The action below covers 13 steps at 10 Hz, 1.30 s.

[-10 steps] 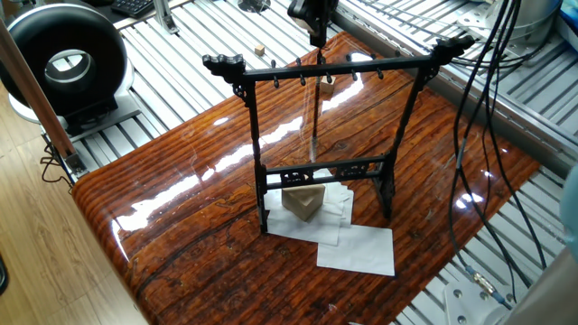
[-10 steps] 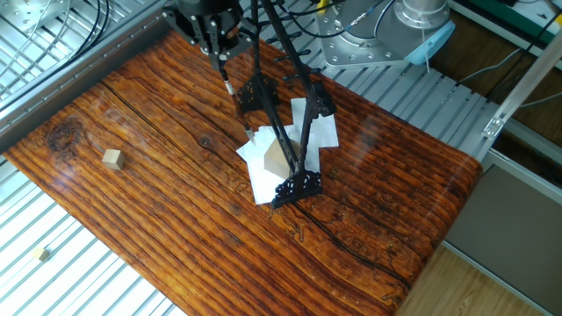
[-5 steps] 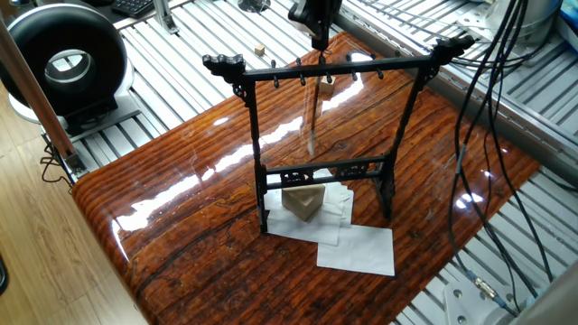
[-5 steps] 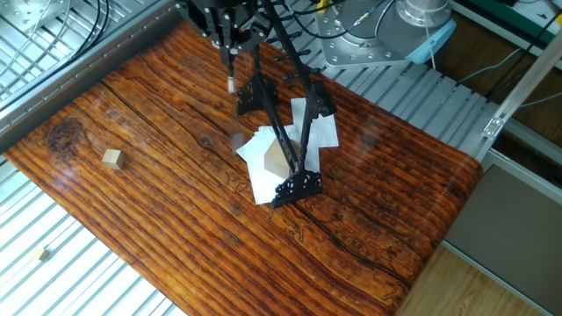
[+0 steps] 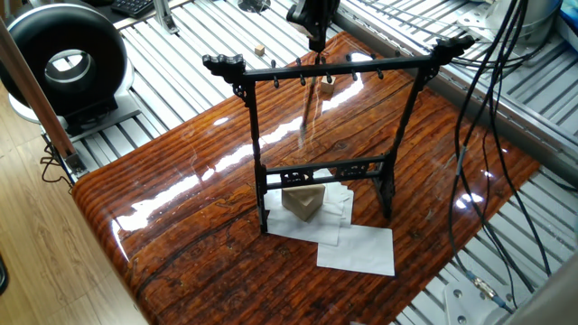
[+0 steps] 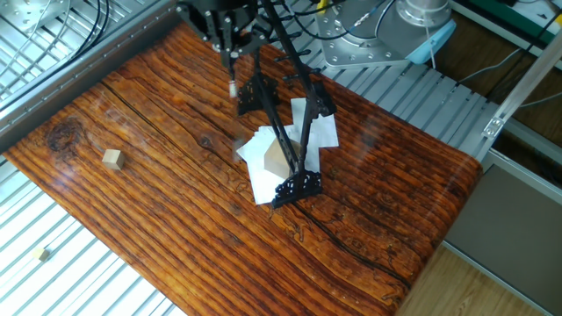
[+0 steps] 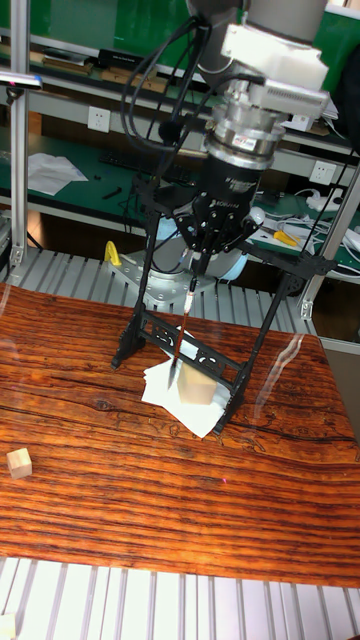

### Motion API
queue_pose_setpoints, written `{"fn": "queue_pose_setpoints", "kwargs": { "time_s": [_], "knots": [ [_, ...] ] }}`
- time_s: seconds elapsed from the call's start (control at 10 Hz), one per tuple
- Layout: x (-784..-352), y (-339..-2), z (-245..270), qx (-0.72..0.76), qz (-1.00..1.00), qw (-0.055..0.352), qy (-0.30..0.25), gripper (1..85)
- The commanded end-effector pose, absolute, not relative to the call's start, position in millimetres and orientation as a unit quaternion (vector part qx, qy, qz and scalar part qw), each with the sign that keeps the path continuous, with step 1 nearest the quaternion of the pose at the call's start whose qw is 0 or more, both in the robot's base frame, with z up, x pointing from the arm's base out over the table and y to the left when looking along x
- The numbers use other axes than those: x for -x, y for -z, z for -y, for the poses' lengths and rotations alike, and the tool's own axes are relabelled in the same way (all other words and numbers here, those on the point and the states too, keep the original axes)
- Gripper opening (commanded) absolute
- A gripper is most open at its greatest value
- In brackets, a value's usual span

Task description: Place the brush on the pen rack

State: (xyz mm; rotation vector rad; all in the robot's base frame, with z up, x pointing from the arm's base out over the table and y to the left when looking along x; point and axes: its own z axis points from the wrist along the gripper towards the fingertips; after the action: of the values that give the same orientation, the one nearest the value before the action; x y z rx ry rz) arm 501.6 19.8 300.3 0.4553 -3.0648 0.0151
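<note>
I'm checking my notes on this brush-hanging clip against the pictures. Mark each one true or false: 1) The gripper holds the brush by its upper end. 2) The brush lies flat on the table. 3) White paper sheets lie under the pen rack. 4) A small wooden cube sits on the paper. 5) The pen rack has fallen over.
1) True: the gripper is shut on the top of the brush, which hangs down.
2) False: it hangs in the air, slightly tilted.
3) True: paper sheets lie at the foot of the pen rack.
4) False: the wooden cube sits on bare table, far from the paper.
5) False: it stands upright.
</note>
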Motion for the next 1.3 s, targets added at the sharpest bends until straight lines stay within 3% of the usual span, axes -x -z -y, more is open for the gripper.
{"fn": "queue_pose_setpoints", "kwargs": {
  "time_s": [0.0, 0.2, 0.8, 1.2],
  "knots": [
    [-518.0, -278.6, -22.4, -0.136, 0.988, 0.020, 0.071, 1.0],
    [-531.4, -257.6, -25.8, -0.119, 0.986, 0.021, 0.114, 1.0],
    [-573.4, -201.9, 11.6, -0.182, 0.979, -0.014, 0.091, 1.0],
    [-572.7, -203.4, 20.5, -0.177, 0.981, -0.007, 0.073, 1.0]
  ]
}}
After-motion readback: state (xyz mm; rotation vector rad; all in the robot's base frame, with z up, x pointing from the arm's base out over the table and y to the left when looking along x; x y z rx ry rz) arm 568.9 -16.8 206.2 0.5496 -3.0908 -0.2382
